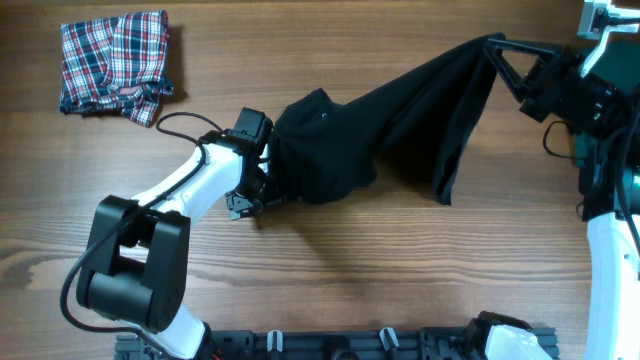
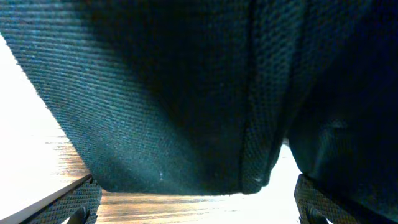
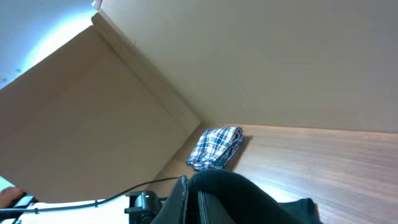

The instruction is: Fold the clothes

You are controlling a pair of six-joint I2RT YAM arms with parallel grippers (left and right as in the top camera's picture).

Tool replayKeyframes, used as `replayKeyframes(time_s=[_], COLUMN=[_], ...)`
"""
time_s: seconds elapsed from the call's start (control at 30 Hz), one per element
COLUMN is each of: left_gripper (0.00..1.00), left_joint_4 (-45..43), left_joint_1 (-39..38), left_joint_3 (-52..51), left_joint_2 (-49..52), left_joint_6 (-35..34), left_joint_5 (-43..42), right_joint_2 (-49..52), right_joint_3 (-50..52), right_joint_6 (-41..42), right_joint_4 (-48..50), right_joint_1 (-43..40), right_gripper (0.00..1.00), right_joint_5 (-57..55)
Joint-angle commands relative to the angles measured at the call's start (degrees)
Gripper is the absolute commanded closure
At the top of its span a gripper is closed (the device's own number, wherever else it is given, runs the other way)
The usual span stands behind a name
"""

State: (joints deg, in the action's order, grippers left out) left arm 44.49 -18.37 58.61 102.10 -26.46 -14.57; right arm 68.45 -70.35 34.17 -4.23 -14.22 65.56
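Two arms at black shirt [image 1: 400, 110]: right gripper [image 1: 500, 50] clenched on its upper-right end, left gripper [image 1: 250, 203] jaws spread wide at the bunched left end on wooden table [image 1: 400, 270]. Folded plaid garment [image 1: 115, 62] lies well apart, far-left corner.

This looks to me like a robotics lab set-up, not a home. My left arm [image 1: 180, 200] and right arm [image 1: 610, 260] stand by a black rail [image 1: 330, 345] along the near edge of a wood-grain desk [image 1: 400, 260], with a loose cable [image 1: 180, 122] trailing. Beyond the desk is a plain beige wall panel [image 3: 280, 62]. A plaid garment [image 1: 115, 62] and a black shirt [image 1: 400, 120] are out on the wood.
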Motion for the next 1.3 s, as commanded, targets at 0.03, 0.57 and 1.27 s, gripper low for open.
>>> replayKeyframes(time_s=[0.03,0.57,1.27], left_gripper=[0.00,0.96,0.96], left_joint_4=[-2.1,-4.4,5.0], left_joint_1=[0.3,0.8,21.5], left_joint_3=[-0.3,1.0,10.4], left_joint_2=[0.3,1.3,-17.4], left_joint_6=[0.5,0.7,8.3], left_joint_5=[1.0,4.1,8.3], right_joint_2=[-0.5,-0.5,3.0], right_joint_3=[-1.4,-1.4,-1.3], right_joint_6=[1.0,0.3,-13.2], right_joint_4=[0.5,0.5,-23.5], right_joint_1=[-0.5,-0.5,-0.5], right_gripper=[0.96,0.96,0.96], right_joint_5=[2.5,3.4,-34.7])
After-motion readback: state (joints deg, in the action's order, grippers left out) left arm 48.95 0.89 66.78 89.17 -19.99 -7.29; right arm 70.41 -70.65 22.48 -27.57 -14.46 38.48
